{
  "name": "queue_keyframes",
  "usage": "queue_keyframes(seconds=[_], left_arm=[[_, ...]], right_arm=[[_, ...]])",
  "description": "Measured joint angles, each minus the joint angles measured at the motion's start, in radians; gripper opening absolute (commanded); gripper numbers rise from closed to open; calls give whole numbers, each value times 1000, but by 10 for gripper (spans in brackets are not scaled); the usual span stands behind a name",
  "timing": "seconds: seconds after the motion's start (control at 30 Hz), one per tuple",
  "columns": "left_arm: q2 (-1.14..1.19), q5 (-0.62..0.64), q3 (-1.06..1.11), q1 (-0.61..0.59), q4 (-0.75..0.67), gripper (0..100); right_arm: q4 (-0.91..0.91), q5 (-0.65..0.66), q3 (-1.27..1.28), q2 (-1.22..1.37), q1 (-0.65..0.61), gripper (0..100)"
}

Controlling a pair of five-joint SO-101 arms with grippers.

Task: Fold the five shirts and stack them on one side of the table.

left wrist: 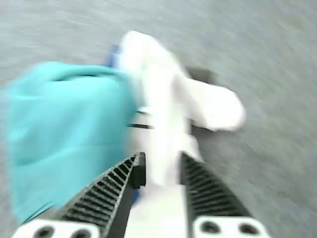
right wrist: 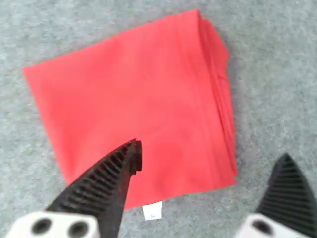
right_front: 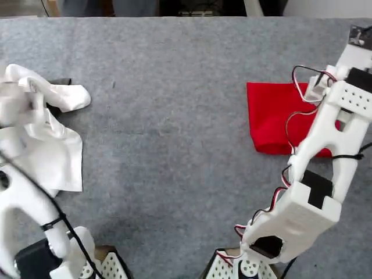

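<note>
Left fingers (left wrist: 116, 186) partly open above white shirt (left wrist: 163, 99), right fingers (right wrist: 106, 181) spread wide over folded red shirt (right wrist: 129, 94)

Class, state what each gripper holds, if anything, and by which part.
The left gripper is partly open above the white shirt; whether it holds any of the shirt, and by which part, cannot be told. The right gripper, open over the red shirt, holds nothing.

The counter (right_front: 174, 145) is spread edge to edge with a grey, felt-like cover (right_front: 168, 192) — finely flecked, evenly lit, with only soft shadows on it. Beyond the counter's far edge runs a dark strip (right_front: 197, 7) of indistinct shapes — a wood-brown piece (right_front: 52, 6) past the counter's far left corner, a pale surface (right_front: 325, 7) past its far right corner.
</note>
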Motion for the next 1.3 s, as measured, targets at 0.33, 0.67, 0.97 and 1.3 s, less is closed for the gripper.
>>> queue_keyframes(seconds=[0.33,0.67,0.97,1.3], left_arm=[[209,-12,164,-233,-245,212],[100,-12,172,-161,-264,30],[-273,-11,176,75,-253,29],[-463,-9,176,646,-94,29]], right_arm=[[57,0,-6,0,-103,255],[117,0,-8,0,-109,255],[124,0,-8,0,-109,255],[124,0,-8,0,-109,255]])
